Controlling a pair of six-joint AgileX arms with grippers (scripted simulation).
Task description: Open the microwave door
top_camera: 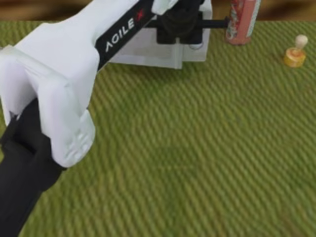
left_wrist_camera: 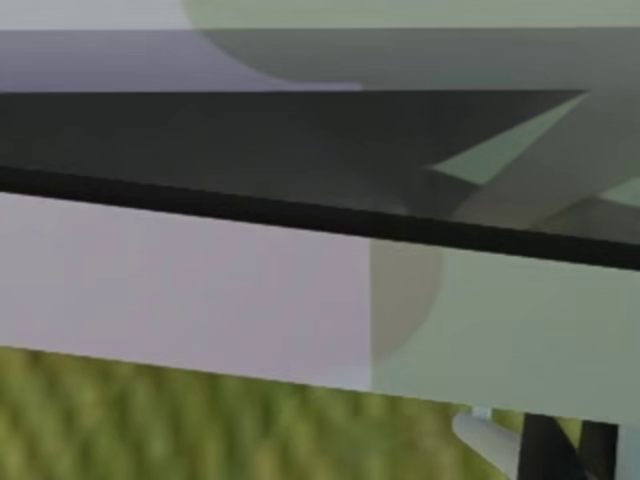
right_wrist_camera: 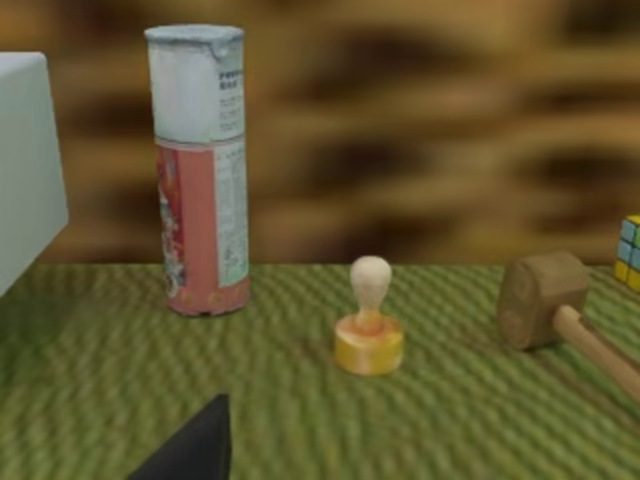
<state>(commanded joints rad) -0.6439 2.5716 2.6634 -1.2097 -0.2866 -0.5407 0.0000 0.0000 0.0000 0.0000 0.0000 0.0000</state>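
My left arm (top_camera: 54,74) reaches from near left across the green mat (top_camera: 197,158) to the microwave (top_camera: 148,52) at the far edge. Left gripper (top_camera: 180,24) sits at the microwave door (left_wrist_camera: 200,290); jaw state I cannot tell. Farther right: chip canister (top_camera: 242,19), yellow stamp (top_camera: 295,53). Right gripper barely seen, only a dark tip in its wrist view.

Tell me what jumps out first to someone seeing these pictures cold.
The left arm fills the top view's left, stretching across the green table to the microwave at the far edge, where the left gripper sits against it. To the right stand a tall can and a small yellow stamp, with a wooden mallet beyond in the right wrist view.
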